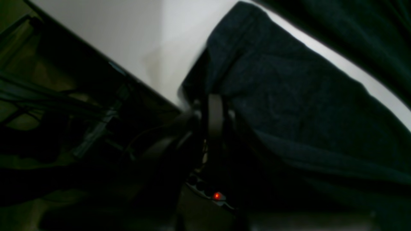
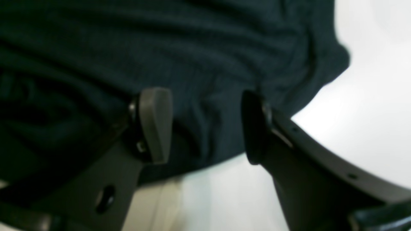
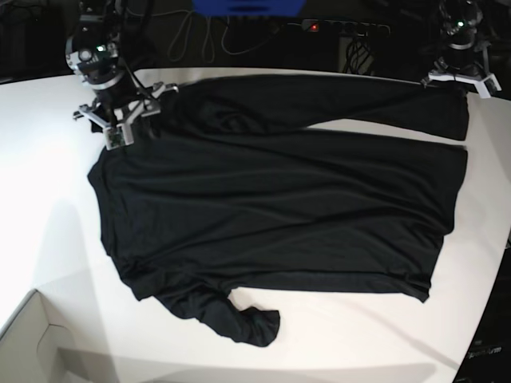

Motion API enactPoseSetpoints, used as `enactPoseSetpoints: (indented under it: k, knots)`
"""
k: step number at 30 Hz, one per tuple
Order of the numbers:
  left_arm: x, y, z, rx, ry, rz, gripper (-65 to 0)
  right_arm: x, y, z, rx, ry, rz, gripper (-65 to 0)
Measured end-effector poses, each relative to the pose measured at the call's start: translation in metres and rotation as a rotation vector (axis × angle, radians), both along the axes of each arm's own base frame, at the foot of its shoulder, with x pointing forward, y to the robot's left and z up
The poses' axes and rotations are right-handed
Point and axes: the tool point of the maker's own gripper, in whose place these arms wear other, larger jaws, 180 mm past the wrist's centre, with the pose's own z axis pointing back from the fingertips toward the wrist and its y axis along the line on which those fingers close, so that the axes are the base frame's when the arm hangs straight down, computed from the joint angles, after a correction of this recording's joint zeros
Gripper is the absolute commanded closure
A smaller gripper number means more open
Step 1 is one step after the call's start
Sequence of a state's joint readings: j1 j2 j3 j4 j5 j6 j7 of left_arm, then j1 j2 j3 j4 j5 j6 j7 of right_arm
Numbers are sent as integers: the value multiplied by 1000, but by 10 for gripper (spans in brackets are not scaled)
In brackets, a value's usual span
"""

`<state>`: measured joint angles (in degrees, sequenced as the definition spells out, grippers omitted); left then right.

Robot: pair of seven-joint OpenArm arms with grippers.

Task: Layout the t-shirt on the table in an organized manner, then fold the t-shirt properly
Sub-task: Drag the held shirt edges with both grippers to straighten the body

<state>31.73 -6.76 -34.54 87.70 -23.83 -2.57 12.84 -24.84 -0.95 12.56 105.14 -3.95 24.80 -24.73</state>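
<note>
Shirt: I see the t-shirt (image 3: 279,215) spread on the desk (image 3: 40,207), long axis left-right, near sleeve bunched.
Right fingers (image 2: 205,125): wide apart, cloth edge between them, far left.
Left fingers (image 1: 213,112): pinching the far sleeve at the far right edge.
Obstacles: cardboard box (image 3: 32,343) near left, well apart.

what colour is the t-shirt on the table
Plain black t-shirt, no print; clearest in the base view.
</note>
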Motion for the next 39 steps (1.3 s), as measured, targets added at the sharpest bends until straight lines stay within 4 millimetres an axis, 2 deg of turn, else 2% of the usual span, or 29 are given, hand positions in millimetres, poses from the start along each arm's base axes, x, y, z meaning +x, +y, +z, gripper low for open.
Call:
enactPoseSetpoints:
  k: [3, 8, 14, 17, 21, 24, 27, 35, 39]
  knots:
    - [4, -1, 10, 13, -20, -8, 0, -3, 12, -1, 11, 5, 29, -349]
    - [7, -6, 38, 50, -64, -45, 0, -13, 30, -6, 35, 28, 72, -352]
    - [16, -14, 66, 75, -120, -84, 0, -26, 48, -12, 59, 61, 113, -410]
    - [16, -26, 77, -18, -119, -89, 0, -28, 50, -14, 62, 67, 118, -410]
    - [14, -7, 107, -63, -152, -31, 0, -29, 49, -14, 60, 70, 116, -410]
    - [9, -3, 115, -130, -163, 0, 0, -28, 49, -14, 61, 69, 116, -410]
    - [3, 13, 128, -130, -202, 49, 0, -29, 49, -14, 61, 71, 116, -410]
    - [8, 16, 125, -129, -207, 56, 0, -32, 51, -15, 64, 75, 121, -415]
    - [14, 13, 107, -139, -166, 55, 0, -46, 73, -20, 96, 105, 167, -415]
